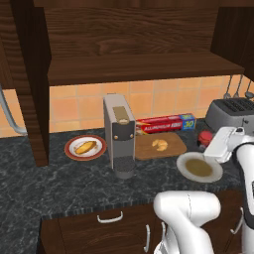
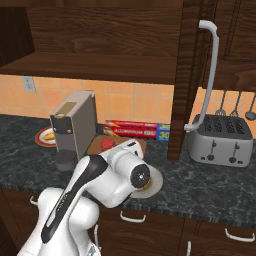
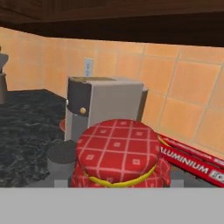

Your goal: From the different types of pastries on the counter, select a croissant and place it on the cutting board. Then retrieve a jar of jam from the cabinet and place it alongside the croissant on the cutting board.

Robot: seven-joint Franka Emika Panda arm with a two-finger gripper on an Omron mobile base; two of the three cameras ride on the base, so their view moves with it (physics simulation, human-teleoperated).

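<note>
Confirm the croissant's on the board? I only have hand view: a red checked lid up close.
Observer: Yes. Left base view shows the croissant lying on the cutting board.
Operator: Where's the jar relative to it?
Observer: The jar of jam is near the board's right edge, at the gripper, apart from the croissant.
Operator: Other pastry?
Observer: The yellow bun is on a red-rimmed plate, left of the coffee machine.

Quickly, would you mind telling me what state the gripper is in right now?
Gripper: shut on the jar of jam, as far as the views show.
</note>
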